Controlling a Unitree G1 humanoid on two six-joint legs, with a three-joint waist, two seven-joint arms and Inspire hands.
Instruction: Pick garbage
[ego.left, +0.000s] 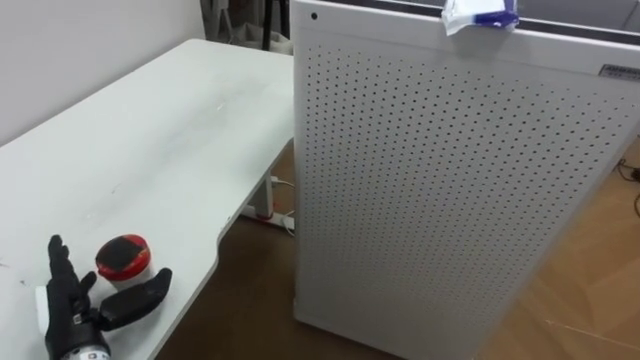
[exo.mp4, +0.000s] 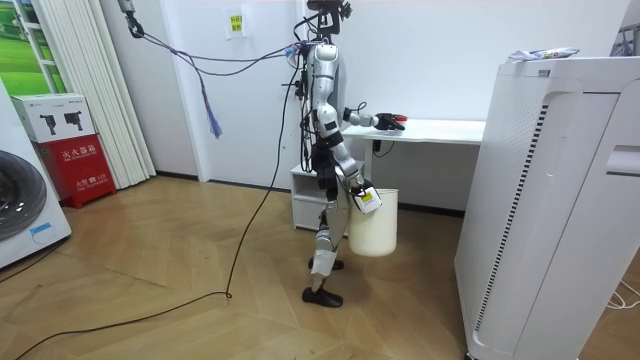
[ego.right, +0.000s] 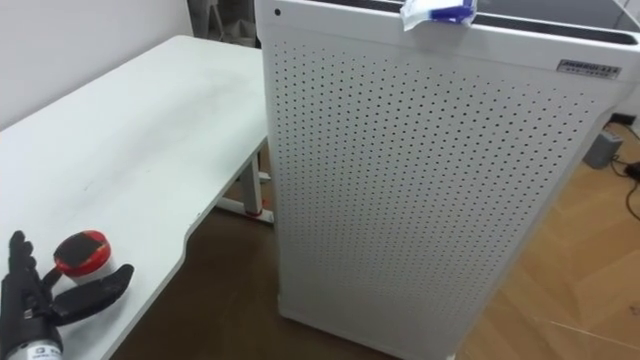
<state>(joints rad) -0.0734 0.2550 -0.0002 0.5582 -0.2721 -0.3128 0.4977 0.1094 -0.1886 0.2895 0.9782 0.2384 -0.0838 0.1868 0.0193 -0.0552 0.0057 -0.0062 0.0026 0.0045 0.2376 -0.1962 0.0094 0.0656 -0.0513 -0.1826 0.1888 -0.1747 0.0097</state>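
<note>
Garbage nearest the robot is a small red tub (ego.left: 123, 257) with a dark top, sitting upright on the white counter (ego.left: 150, 150) close to its curved near edge. Just to the left of it and nearer the camera is the left hand (ego.left: 80, 315), held over the counter. Its fingers (ego.left: 57, 262) are straight and point away, the thumb is spread wide to the right, and it has hold of nothing. The tub lies just beyond the gap between fingers and thumb; whether anything touches it cannot be told.

Right of the counter, a strip of wooden floor (ego.left: 590, 270) apart from it, stands a tall white perforated appliance (ego.left: 450, 200). On its top edge lies a crumpled white-and-blue wrapper (ego.left: 480, 15), well apart from the hand.

In the room view, a washing machine (exo.mp4: 20, 205) and a red box (exo.mp4: 82, 165) stand at the far left. The robot stands upright at the counter's end on the room view's left, with its left arm stretched out level over the counter top. Its right arm hangs down, with the right hand (exo.mp4: 355, 188) at the rim of a white bucket (exo.mp4: 375, 230) beside its leg; how that hand grips it cannot be told.
</note>
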